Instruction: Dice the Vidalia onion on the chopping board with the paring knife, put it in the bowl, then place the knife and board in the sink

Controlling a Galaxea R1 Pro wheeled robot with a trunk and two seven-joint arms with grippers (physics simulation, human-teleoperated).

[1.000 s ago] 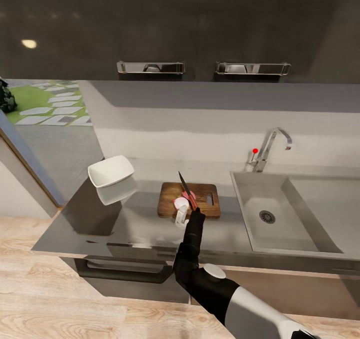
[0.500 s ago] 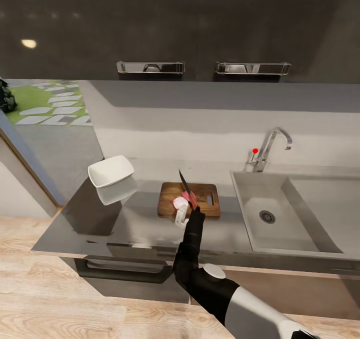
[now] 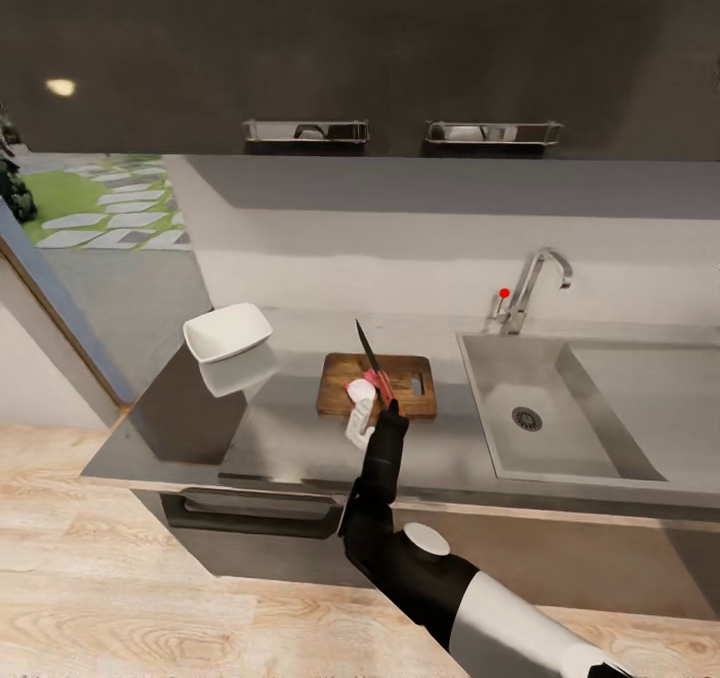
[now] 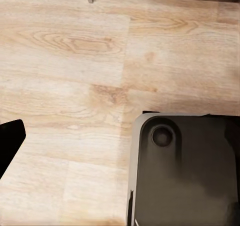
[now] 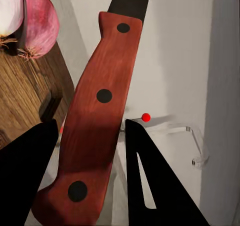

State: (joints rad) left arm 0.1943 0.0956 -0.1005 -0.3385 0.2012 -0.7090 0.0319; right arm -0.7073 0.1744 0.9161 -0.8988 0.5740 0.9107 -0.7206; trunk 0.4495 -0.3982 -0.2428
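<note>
Left arm: its wrist camera looks down at the pale wood floor [image 4: 65, 61] and a dark part of the robot's own body [image 4: 185, 171]. A black shape at the edge may be a finger, so you cannot tell how that claw stands.

Right gripper [image 3: 378, 410]: clamped on the paring knife [image 3: 372, 372]. In the right wrist view the two black fingers [image 5: 150, 176] sit either side of the riveted red handle [image 5: 97, 121], and the dark blade points up and away from you.

Onion [image 3: 358, 390]: on the chopping board [image 3: 400, 383], just beside the knife. The wrist view shows two pink-skinned pieces [image 5: 37, 23] with root ends, so you look to be partway through the cutting.

Bowl [image 3: 228, 331]: white, at the far left corner of the countertop [image 3: 290, 438], well apart from the board.

Sink [image 3: 530, 413]: to the right of the board, basin bare down to the drain, faucet [image 3: 530, 293] behind.

Risk: the blade is raised and tilted, not square over the pieces. Come down off-centre and you could push a rounded piece off the board instead of cutting it.

Risk: the handle sits at a slant between the fingers, so a hard downward press may twist the knife in your grip.
</note>
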